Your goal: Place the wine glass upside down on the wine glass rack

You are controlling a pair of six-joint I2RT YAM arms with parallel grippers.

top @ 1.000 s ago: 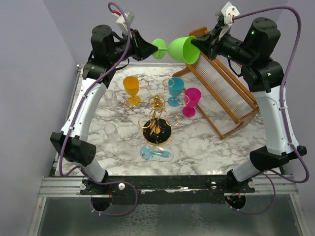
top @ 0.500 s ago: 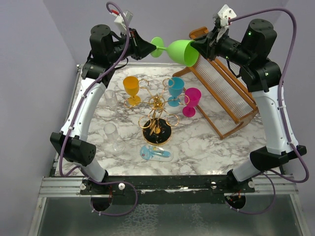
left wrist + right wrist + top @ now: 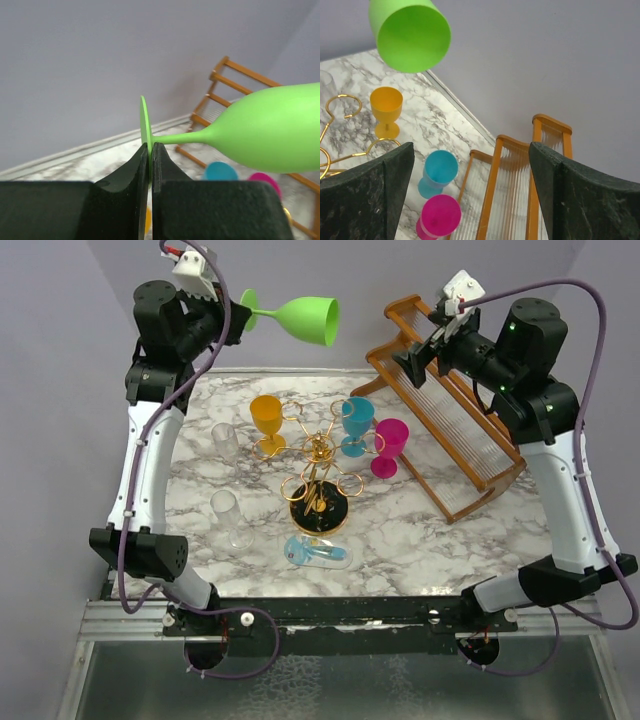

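Green plastic, matte and smooth, tulip-bowled on a thin stem: the wine glass (image 3: 300, 318), lying sideways in the air above the far edge of the white, grey-veined marble table (image 3: 420, 530), mouth toward the right. Pinched at its flat round foot by the left gripper (image 3: 238, 316). At mid-table, well apart from it, the wine glass rack (image 3: 318, 470): thin gold wire with looped ring arms on a round black gold-rimmed base. Upright around it, an orange goblet (image 3: 266, 418), a blue goblet (image 3: 357, 420) and a pink goblet (image 3: 389, 445). To the right, a slatted wooden rack (image 3: 455, 435), with the right gripper (image 3: 420, 352) spread wide above it, holding nothing.

From the left wrist: black fingers (image 3: 125, 175) pressed nearly together on the thin green foot, edge-on between them; stem and bowl (image 3: 270, 127) stretching right.

From the right wrist: dark speckled fingers (image 3: 365, 195) far apart at either side, touching nothing; green bowl (image 3: 412, 35) seen mouth-on at upper left, apart from both.

Against a second ago: bowl rim no longer gripped from the right, that gripper now let go and drawn back; glass carried left and higher; goblets and gold rack unmoved.
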